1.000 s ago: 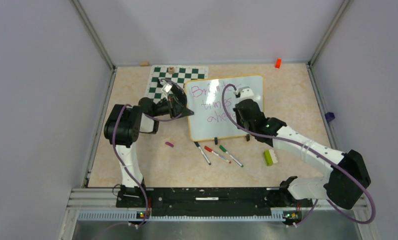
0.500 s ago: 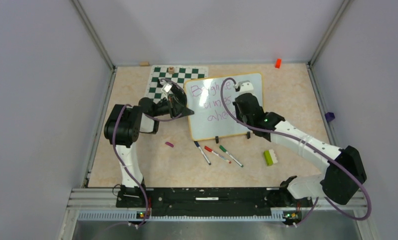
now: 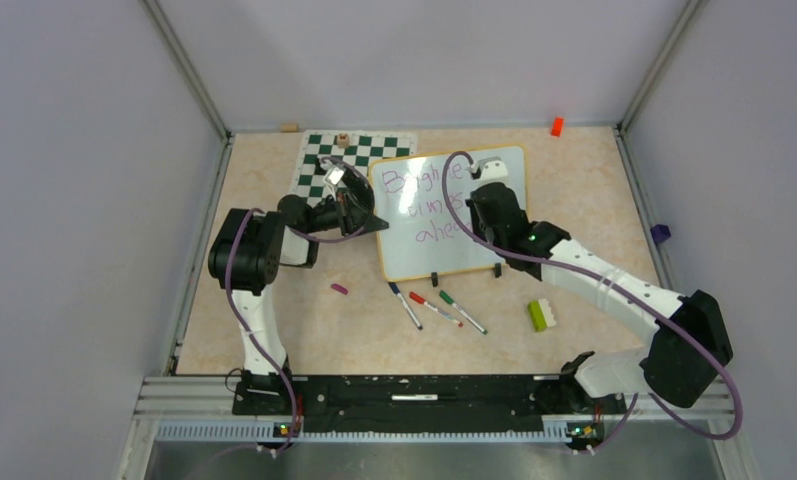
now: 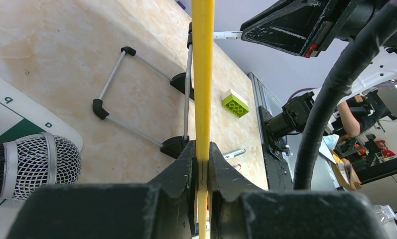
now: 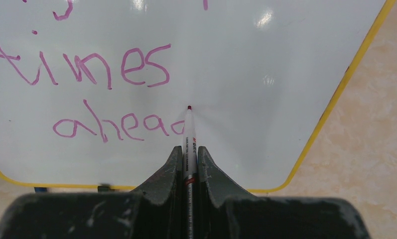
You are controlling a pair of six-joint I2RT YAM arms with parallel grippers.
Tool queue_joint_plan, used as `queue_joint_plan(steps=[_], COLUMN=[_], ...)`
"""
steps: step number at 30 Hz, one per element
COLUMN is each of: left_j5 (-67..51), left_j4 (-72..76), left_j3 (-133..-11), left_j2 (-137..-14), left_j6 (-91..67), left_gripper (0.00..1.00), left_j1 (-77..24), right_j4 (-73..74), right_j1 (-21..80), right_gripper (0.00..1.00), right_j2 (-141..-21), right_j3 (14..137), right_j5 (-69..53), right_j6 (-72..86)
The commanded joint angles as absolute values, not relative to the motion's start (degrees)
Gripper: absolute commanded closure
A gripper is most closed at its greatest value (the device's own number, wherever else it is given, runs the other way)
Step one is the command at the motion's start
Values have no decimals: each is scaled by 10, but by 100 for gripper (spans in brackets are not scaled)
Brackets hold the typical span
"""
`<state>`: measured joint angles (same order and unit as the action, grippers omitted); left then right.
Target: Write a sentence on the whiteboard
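The whiteboard (image 3: pixel 424 258) with its yellow rim stands tilted on the table, and the purple sentence (image 3: pixel 426 205) runs across it in three lines. My left gripper (image 3: pixel 372 222) is shut on the board's left edge. In the left wrist view that yellow edge (image 4: pixel 203 74) runs straight up between the left gripper's (image 4: pixel 201 149) jaws. My right gripper (image 3: pixel 479 225) hangs over the board, shut on a marker (image 5: pixel 188 130). The marker's tip sits at the white surface (image 5: pixel 276 59) just right of the word "ahead" (image 5: pixel 111 127), below "times" (image 5: pixel 86 67).
A green-and-white chess mat (image 3: pixel 319 160) lies behind the board's left end. Three capped markers (image 3: pixel 435 309), a purple cap (image 3: pixel 339 288) and a green brick (image 3: pixel 539 315) lie in front of the board. An orange piece (image 3: pixel 556 126) lies by the back wall. The board's wire legs (image 4: pixel 136 89) rest on the table.
My right gripper with the marker has shifted a little toward the far side of the board, uncovering more of the writing. The left gripper has not moved.
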<state>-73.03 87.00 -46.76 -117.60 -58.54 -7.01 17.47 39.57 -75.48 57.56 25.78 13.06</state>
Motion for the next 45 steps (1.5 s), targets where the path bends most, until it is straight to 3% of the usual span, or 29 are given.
queue_joint_plan(steps=[1,33,45], left_j5=[-743,-744,-743], left_j4=[928,928,928], left_j3=[-472,-473,-473], left_j2=[-1159,-1160,-1161], left_j6=[-589,-590,-591], left_gripper=[100,100,100], left_j1=[-74,-74,-74], right_j4=[165,207,182], right_j1=[388,388,387], right_gripper=[100,100,100], right_j2=[-748,-681,-728], right_j3=[577,544,537], right_j5=[249,230,260], right_j6=[131,141,145])
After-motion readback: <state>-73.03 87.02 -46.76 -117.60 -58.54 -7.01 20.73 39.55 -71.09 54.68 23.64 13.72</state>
